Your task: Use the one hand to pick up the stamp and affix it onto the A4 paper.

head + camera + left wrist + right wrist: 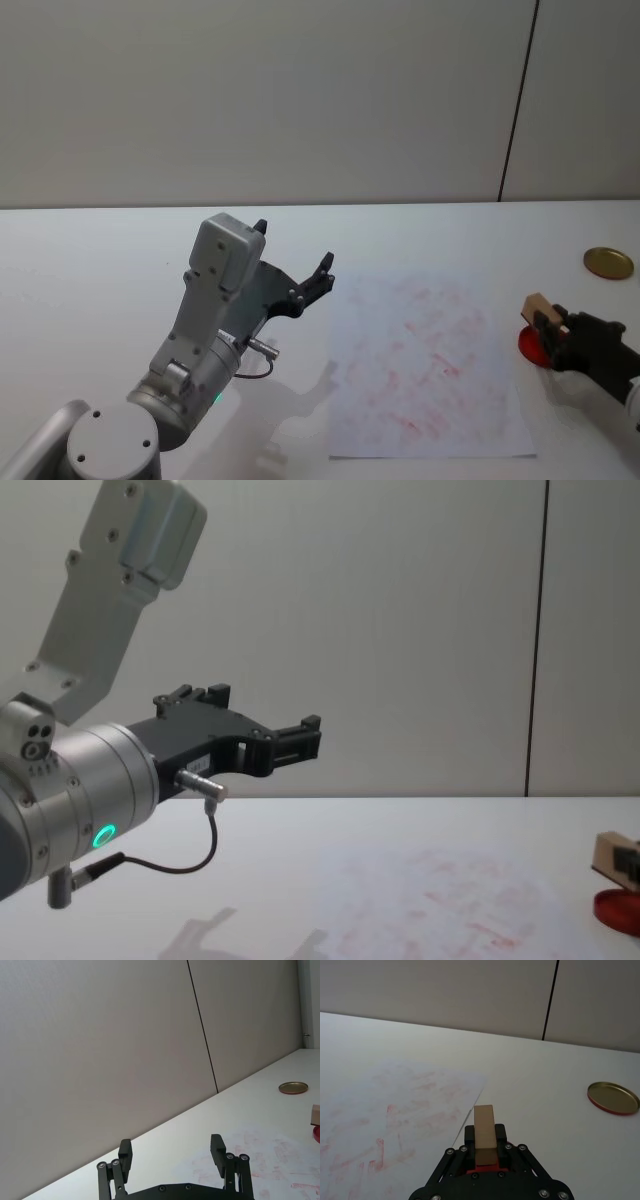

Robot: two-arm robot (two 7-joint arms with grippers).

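Right end effector (485,1152), nearest in its wrist view, pinching the stamp (484,1127) between its black fingers; the block stands up out of the grip, its lower end hidden by the end effector. The stamp looks to be a small wooden block: light, stiff, not fragile, with flat smooth sides that suit a two-finger pinch across its narrow width, low enough to keep it from tilting when pressed. Directly beneath it in the head view, the red ink pad (532,345) on the white table (100,260), just beside the right edge of the A4 paper (430,360). The sheet lies flat, thin and limp, covered in faint red marks. Left end effector (295,262), fingers spread and empty, held above the table left of the paper. Farthest, a round gold lid (608,263).
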